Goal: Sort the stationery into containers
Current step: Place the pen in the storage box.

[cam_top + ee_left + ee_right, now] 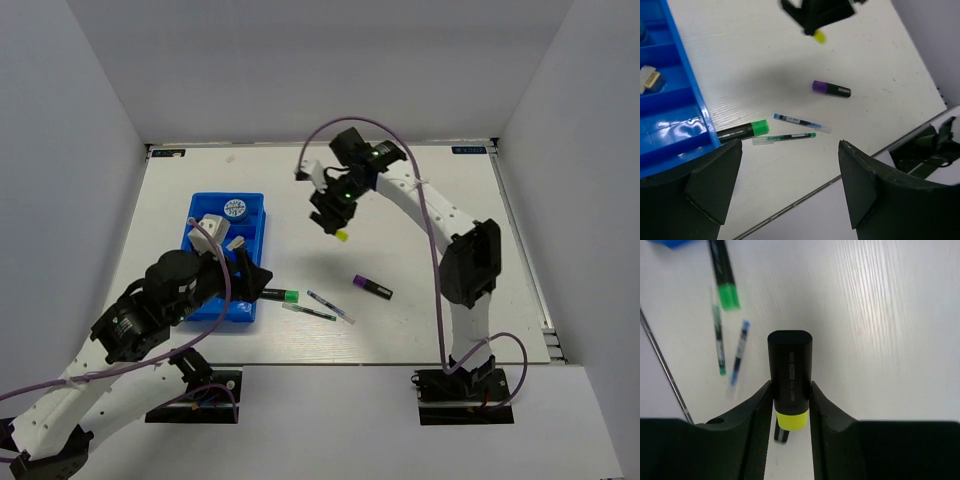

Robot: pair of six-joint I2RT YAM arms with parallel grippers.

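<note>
The right claw (790, 392) pinches a blocky black yellow-ended marker (790, 360); the left claw (789, 152) gapes wide.

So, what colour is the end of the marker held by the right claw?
Yellow; the marker itself is black. Best seen in the right wrist view.

Bright blue rectangular plastic tray (696, 95), with a round blue-and-white patterned roll (235, 209) inside. Right of the tray, over the white wood-grain table (400, 320): green-ended black marker (742, 131), purple-ended black marker (831, 89), yellow-ended black marker (790, 380) (black fingers (757, 425) clamp it), thin blue-printed pen (802, 122), thin green-printed pen (785, 138).
</note>
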